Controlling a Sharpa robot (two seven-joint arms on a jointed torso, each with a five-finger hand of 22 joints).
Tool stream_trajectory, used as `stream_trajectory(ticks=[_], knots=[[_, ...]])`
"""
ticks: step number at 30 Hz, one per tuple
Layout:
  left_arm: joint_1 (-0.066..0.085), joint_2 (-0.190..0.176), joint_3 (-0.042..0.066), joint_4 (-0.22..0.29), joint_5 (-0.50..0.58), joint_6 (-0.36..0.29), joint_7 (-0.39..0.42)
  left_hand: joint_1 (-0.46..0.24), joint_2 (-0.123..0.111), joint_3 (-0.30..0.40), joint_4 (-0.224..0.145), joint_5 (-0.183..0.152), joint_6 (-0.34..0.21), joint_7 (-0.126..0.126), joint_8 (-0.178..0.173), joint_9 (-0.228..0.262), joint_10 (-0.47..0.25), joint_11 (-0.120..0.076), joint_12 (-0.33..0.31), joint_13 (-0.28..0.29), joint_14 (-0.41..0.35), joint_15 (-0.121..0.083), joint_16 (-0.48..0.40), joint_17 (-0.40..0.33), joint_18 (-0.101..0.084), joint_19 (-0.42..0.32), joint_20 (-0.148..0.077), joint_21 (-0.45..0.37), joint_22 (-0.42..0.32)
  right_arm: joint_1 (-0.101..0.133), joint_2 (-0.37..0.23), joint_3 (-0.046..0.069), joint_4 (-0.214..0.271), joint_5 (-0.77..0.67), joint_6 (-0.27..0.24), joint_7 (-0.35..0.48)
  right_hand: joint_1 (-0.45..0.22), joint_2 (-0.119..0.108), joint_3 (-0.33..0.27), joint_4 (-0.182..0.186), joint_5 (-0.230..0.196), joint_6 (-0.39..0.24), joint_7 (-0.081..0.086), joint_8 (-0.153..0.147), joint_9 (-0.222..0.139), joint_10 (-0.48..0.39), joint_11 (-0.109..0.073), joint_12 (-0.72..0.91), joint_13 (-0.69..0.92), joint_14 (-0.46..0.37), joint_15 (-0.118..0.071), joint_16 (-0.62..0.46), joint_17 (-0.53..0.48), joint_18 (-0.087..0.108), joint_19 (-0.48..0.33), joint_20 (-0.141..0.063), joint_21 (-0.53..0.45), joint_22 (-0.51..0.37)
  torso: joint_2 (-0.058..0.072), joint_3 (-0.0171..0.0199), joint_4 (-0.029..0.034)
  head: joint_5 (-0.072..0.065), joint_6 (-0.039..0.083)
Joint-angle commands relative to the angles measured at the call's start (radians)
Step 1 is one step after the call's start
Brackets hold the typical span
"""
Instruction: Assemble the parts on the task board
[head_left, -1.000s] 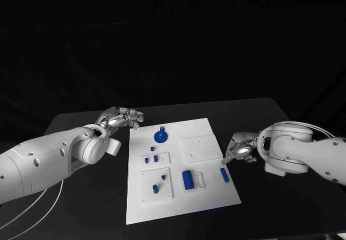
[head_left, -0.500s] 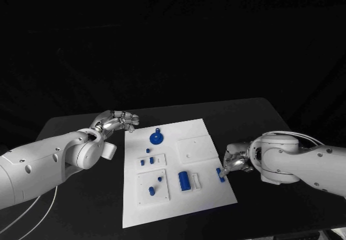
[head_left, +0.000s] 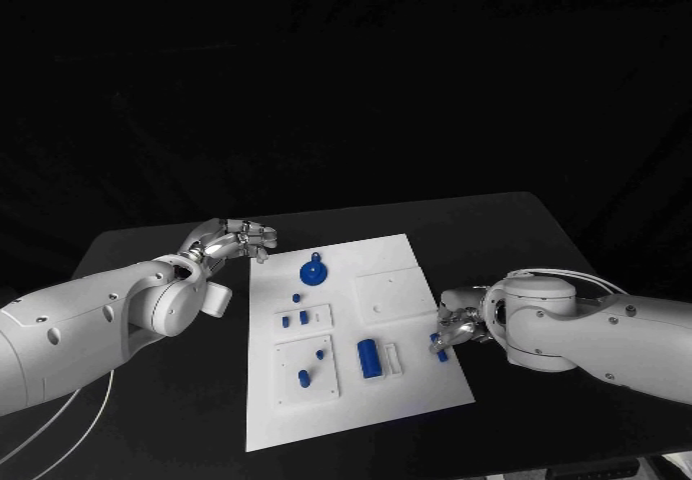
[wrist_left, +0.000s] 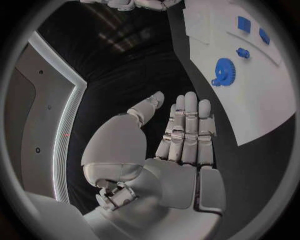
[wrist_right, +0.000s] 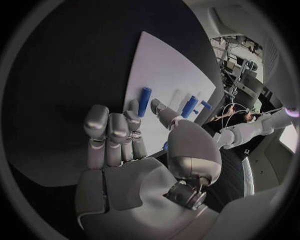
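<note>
The white task board (head_left: 418, 400) lies in the middle of the black table. A blue gear (head_left: 313, 272) sits near its far end, also in the left wrist view (wrist_left: 223, 70). A blue cylinder (head_left: 369, 358) lies beside a white holder. A short blue rod (head_left: 441, 351) lies at the board's right edge. My right hand (head_left: 459, 325) hovers at that edge, fingers partly curled, and its fingertips (wrist_right: 133, 107) reach the rod (wrist_right: 144, 101); I cannot tell if they touch it. My left hand (head_left: 231, 240) is off the board's far left corner, fingers straight (wrist_left: 187, 125), holding nothing.
Small blue pegs stand in two raised white plates (head_left: 306, 370) on the board's left half, and a blank white plate (head_left: 392, 290) sits at its middle right. Bare black table (head_left: 548, 250) surrounds the board. A white cable (head_left: 58, 440) hangs under my left arm.
My right hand has moved slightly at the board's right edge, by the short blue rod. The camera has shifted a little. My left hand has stayed put.
</note>
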Motion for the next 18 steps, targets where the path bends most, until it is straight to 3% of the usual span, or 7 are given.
stream_trajectory(ticks=[1, 9, 13, 18], knots=[[0.0, -0.001, 0.001, 0.002, 0.008, 0.013, 0.013, -0.007, 0.001, 0.0, 0.008, -0.004, -0.01, -0.001, 0.006, -0.001, -0.007, 0.001, 0.001, -0.002, 0.008, -0.001, -0.006, 0.001, 0.02, 0.006, 0.002, -0.006, 0.001, -0.018, 0.013, -0.008, -0.007, -0.098, -0.003, -0.004, 0.009, 0.011, 0.0, -0.015, -0.002, -0.003, -0.002, -0.007, -0.21, 0.002, -0.001, -0.003, -0.003, 0.0, -0.005, 0.004, 0.001, 0.098, -0.004, 0.003, 0.005, 0.016, -0.001, 0.0006, 0.0001, 0.002, -0.001], [0.0, -0.003, 0.001, 0.004, 0.009, 0.012, 0.013, -0.007, 0.001, 0.0, 0.008, -0.004, -0.01, -0.001, 0.006, -0.002, -0.007, 0.001, 0.001, -0.002, 0.008, -0.002, -0.007, 0.002, 0.02, 0.006, 0.002, -0.006, 0.001, -0.048, 0.044, -0.019, -0.014, -0.218, 0.02, -0.008, 0.03, 0.012, 0.005, -0.038, -0.002, 0.0, -0.002, -0.008, -0.21, 0.004, -0.001, -0.004, -0.005, 0.0, -0.005, 0.004, 0.0, 0.098, -0.006, 0.006, 0.008, 0.017, -0.001, 0.0007, -0.0007, 0.005, -0.006], [0.0, -0.004, 0.001, 0.003, 0.007, 0.01, 0.014, -0.007, 0.001, 0.0, 0.008, -0.003, -0.01, -0.001, 0.006, -0.002, -0.007, 0.001, 0.001, -0.002, 0.009, -0.002, -0.007, 0.003, 0.02, 0.006, 0.001, -0.007, 0.002, -0.051, 0.047, -0.034, -0.005, -0.236, 0.033, -0.009, 0.042, 0.007, 0.011, -0.05, -0.002, 0.003, -0.002, -0.008, -0.211, 0.004, -0.002, -0.005, -0.007, 0.001, -0.005, 0.004, 0.0, 0.098, -0.007, 0.008, 0.009, 0.016, 0.0, 0.0004, -0.0005, 0.006, -0.01], [0.0, -0.005, 0.001, 0.005, 0.007, 0.01, 0.013, -0.006, 0.001, 0.001, 0.007, -0.003, -0.01, -0.001, 0.006, -0.002, -0.007, 0.001, 0.001, -0.002, 0.009, -0.002, -0.007, 0.003, 0.02, 0.006, 0.001, -0.007, 0.002, -0.051, 0.048, -0.037, 0.002, -0.234, 0.027, -0.01, 0.049, 0.005, 0.015, -0.055, -0.002, 0.004, -0.002, -0.009, -0.212, 0.005, -0.002, -0.005, -0.007, 0.001, -0.005, 0.004, 0.0, 0.098, -0.007, 0.009, 0.01, 0.016, -0.001, -0.0001, -0.0004, 0.006, -0.014]])
